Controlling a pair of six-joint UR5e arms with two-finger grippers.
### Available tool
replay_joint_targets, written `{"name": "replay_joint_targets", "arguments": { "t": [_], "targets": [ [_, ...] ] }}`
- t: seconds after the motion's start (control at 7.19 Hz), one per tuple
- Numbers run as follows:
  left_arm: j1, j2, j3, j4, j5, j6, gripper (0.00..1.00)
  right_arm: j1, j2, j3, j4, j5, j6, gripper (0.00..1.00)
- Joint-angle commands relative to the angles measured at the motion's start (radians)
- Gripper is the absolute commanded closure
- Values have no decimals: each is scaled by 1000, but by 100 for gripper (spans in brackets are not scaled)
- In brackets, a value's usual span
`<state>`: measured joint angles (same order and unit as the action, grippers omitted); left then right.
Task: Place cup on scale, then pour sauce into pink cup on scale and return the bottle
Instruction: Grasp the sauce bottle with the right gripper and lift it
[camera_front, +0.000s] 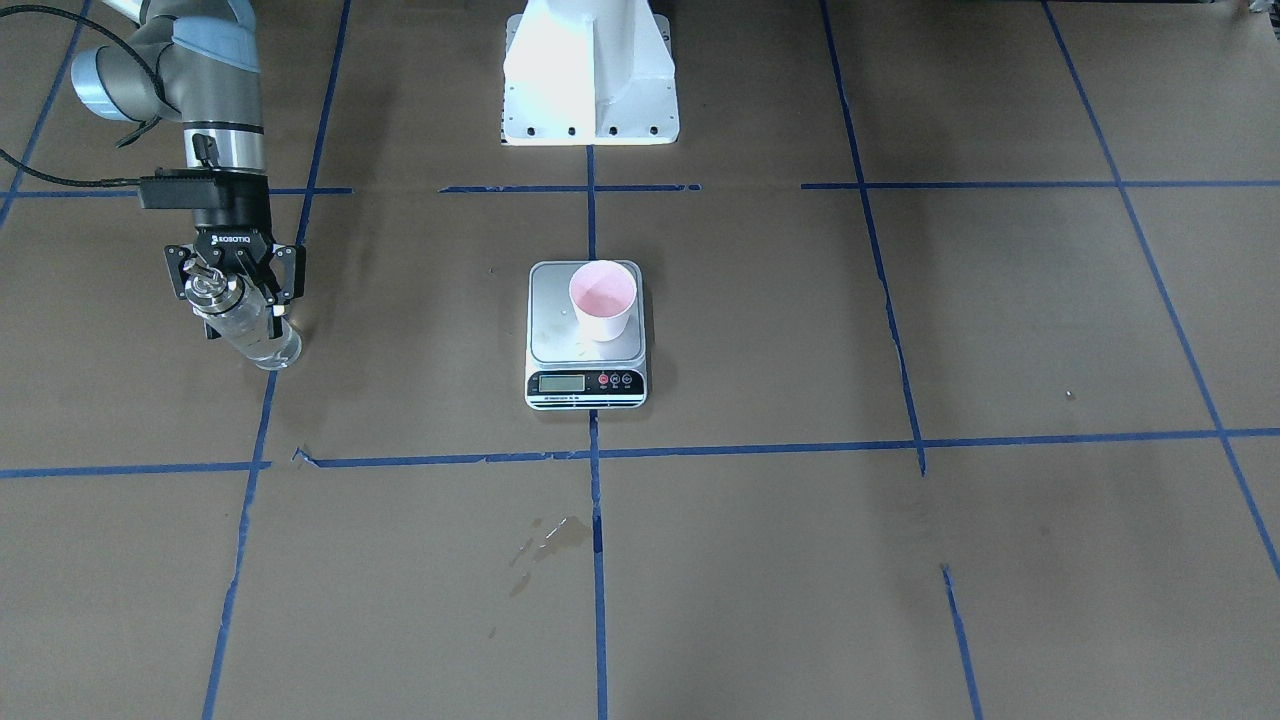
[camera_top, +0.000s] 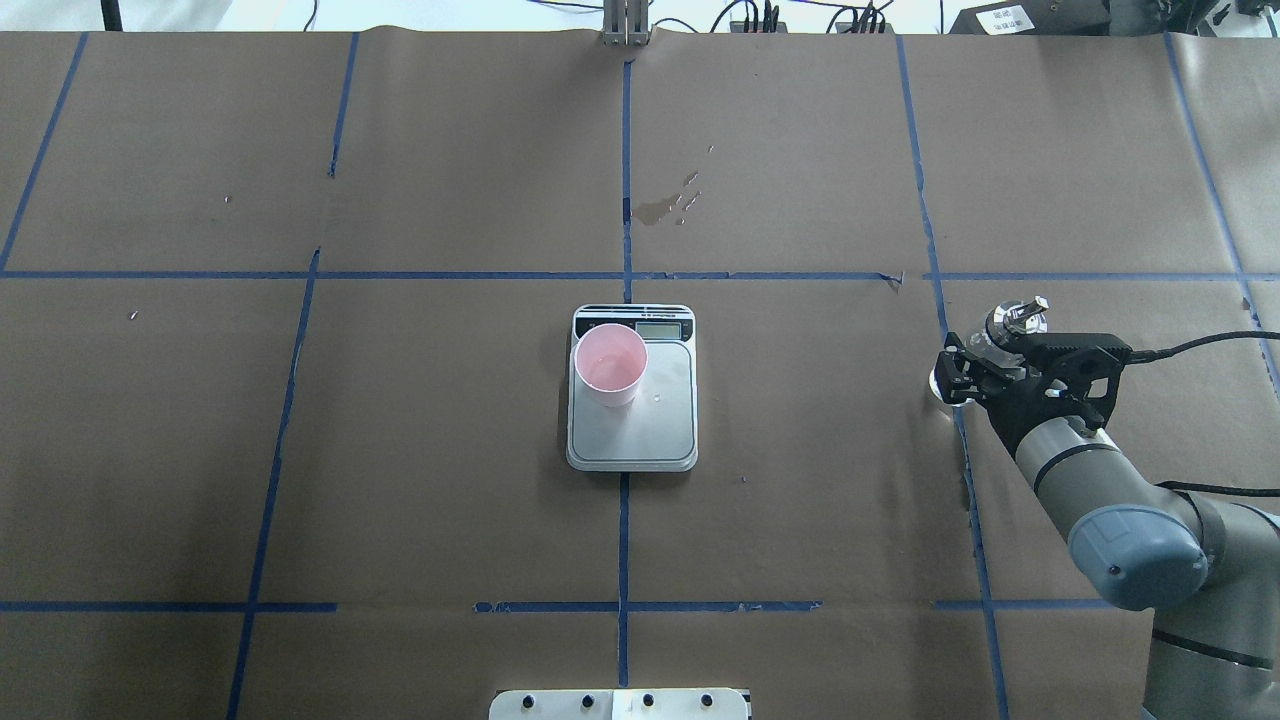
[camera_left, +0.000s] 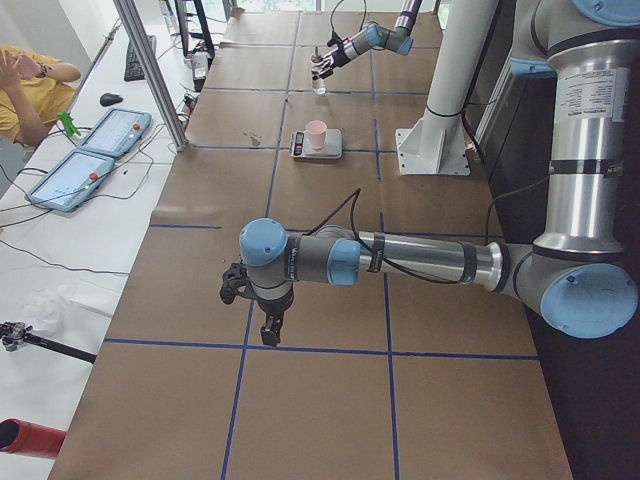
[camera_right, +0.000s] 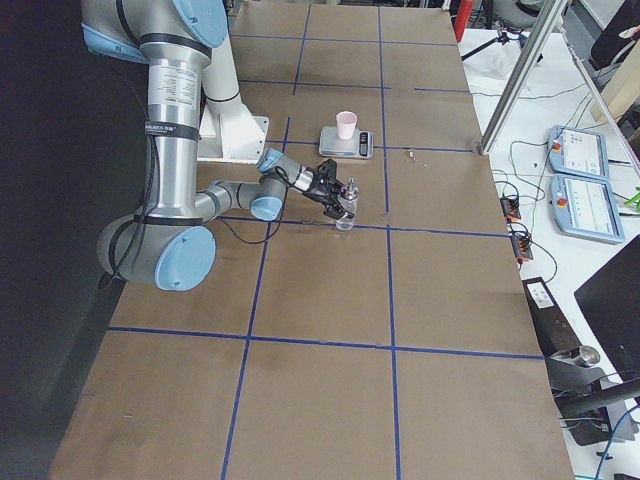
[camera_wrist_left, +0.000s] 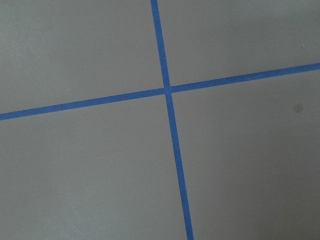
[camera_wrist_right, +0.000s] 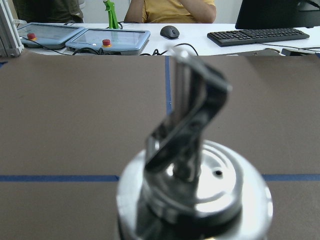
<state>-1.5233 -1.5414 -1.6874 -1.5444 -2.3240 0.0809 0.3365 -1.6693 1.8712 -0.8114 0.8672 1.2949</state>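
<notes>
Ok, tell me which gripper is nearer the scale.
Right. The right gripper, shut on the bottle, is to the robot's right of the scale, inside the overhead view. The left gripper hangs far off to the robot's left, outside that view.

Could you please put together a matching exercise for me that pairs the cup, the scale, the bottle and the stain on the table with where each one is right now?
Things:
1. cup
2. scale
3. bottle
4. stain

Places:
A. in the right pincer, off to the robot's right
B. on the scale's plate, at a corner by the display
C. at the middle of the table, on a blue tape line
D. on bare table beyond the scale, on the side away from the robot

Pairs: 1-B; 2-C; 3-A; 4-D
</notes>
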Motion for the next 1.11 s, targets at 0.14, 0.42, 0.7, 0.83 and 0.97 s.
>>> {"name": "replay_joint_targets", "arguments": {
  "t": [0.14, 0.42, 0.7, 0.83, 0.97],
  "targets": [
    [-2, 6, 2, 3, 2, -1, 0, 18, 25, 23, 1, -8, -65, 100],
    [-3, 23, -1, 3, 0, 0, 0, 53, 40, 46, 1, 1, -166, 100],
    [-30, 29, -9, 0, 0, 70, 0, 93, 92, 82, -9, 32, -221, 100],
    [-44, 29, 0, 1, -2, 144, 0, 107, 94, 82, -23, 33, -230, 100],
    [-43, 29, 3, 3, -2, 145, 0, 116, 112, 82, -52, 35, -274, 100]
  ]
}}
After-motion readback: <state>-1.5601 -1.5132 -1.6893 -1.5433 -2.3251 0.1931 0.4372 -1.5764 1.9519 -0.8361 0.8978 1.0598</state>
